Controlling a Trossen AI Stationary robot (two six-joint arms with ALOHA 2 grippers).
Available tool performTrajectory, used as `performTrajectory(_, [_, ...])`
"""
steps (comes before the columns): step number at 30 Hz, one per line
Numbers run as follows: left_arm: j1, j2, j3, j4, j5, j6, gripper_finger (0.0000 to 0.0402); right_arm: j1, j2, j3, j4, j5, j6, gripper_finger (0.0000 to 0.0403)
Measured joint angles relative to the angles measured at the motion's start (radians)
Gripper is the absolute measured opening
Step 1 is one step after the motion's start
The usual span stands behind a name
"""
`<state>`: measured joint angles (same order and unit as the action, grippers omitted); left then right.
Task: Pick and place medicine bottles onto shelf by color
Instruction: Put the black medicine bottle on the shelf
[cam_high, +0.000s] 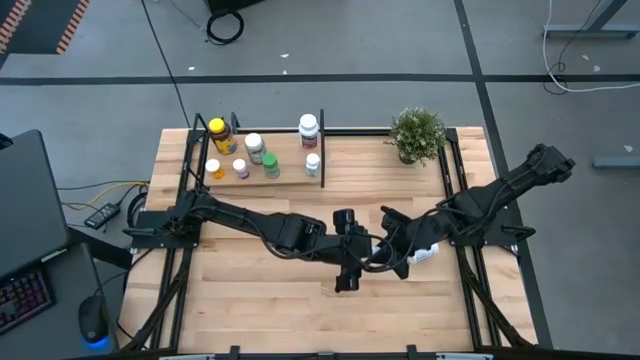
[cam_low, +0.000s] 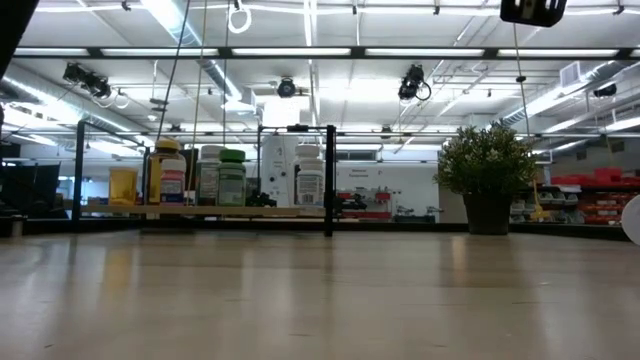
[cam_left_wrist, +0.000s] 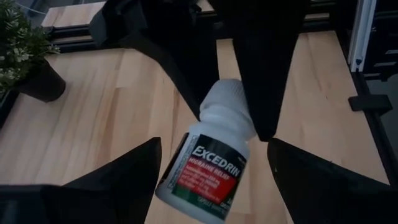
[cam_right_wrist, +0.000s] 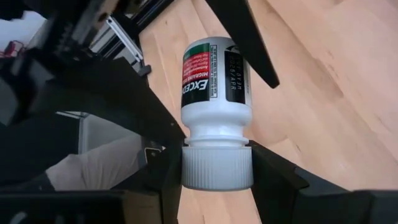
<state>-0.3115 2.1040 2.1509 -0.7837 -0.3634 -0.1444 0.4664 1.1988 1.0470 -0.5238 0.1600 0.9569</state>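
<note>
A white Excedrin bottle (cam_left_wrist: 208, 177) with a red and green label hangs in the air over the middle of the table, between my two grippers. My right gripper (cam_right_wrist: 217, 165) is shut on its cap. My left gripper (cam_left_wrist: 214, 180) is open, and its fingers stand on either side of the bottle's labelled body without touching it. In the high view the two grippers meet at mid-table, left gripper (cam_high: 350, 262) and right gripper (cam_high: 385, 243). The shelf (cam_high: 285, 178) at the far left carries several bottles, among them an amber yellow-capped one (cam_high: 218, 135) and a green one (cam_high: 270, 165). My right gripper pinches the bottle's ribbed white cap (cam_right_wrist: 217, 168) between its two fingers, one finger (cam_right_wrist: 273, 177) on each side. The bottle is lifted clear of the table and sticks out past the fingertips, its base pointing toward my left gripper.
A small potted plant (cam_high: 418, 133) stands at the far right of the table, beside the shelf's right end. Black frame rails (cam_high: 462, 190) run along the table's sides. In the low view the shelf's bottles (cam_low: 230, 175) stand in a row, with bare planks in front of them.
</note>
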Motion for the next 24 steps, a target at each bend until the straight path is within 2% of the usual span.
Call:
performTrajectory(13, [0.001,0.002,0.0,-0.034,-0.011,-0.072,0.0297,-0.021,-0.042,0.0,-0.046,0.04,-0.015,0.0162])
performTrajectory(19, [-0.001,0.01,0.0,-0.029,-0.017,-0.104,0.0297,-0.049,-0.043,0.0,-0.055,0.019,-0.032,0.0162])
performTrajectory(24, [-0.005,0.029,-0.001,-0.016,-0.016,-0.106,0.0297,-0.076,-0.043,-0.001,-0.055,-0.046,-0.042,0.0162])
